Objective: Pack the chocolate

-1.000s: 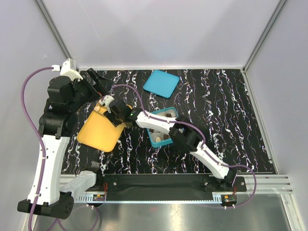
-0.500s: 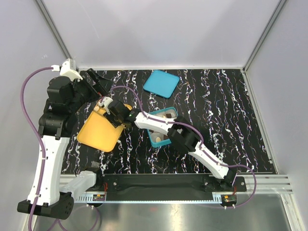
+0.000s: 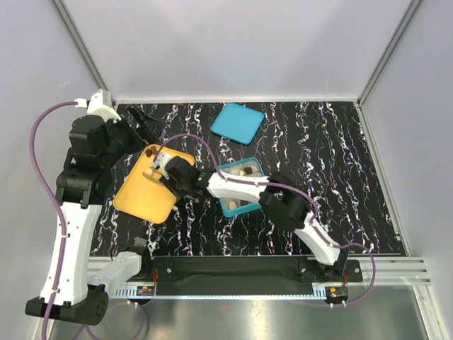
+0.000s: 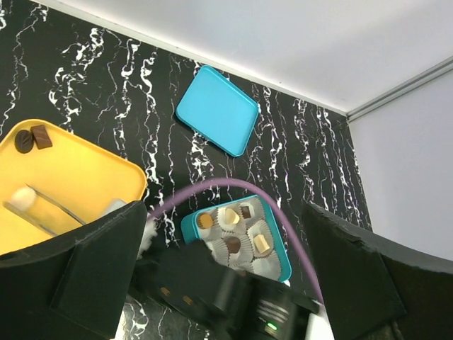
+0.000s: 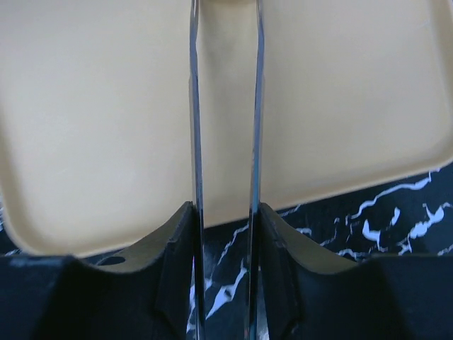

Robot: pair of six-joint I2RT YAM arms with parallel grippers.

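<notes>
My right gripper (image 3: 174, 172) (image 5: 225, 212) is shut on metal tweezers (image 5: 192, 106), whose blades reach over the yellow tray (image 3: 141, 200) (image 5: 92, 127). In the left wrist view a pale chocolate (image 4: 25, 197) is held over the tray between the tweezer tips (image 4: 49, 212). Two dark chocolates (image 4: 32, 138) lie at the tray's far corner. The teal box (image 3: 226, 210) (image 4: 190, 228) holds paper cups, several with chocolates (image 4: 233, 244). My left gripper (image 3: 140, 125) (image 4: 223, 276) is open and empty, high above the tray's far edge.
The teal lid (image 3: 237, 122) (image 4: 216, 110) lies flat at the back of the black marbled table. A purple cable (image 4: 233, 188) arcs over the box. The right arm stretches across the box toward the tray.
The right gripper has drawn back a little toward the near right over the tray, and its elbow has swung right. The left arm has barely moved.
</notes>
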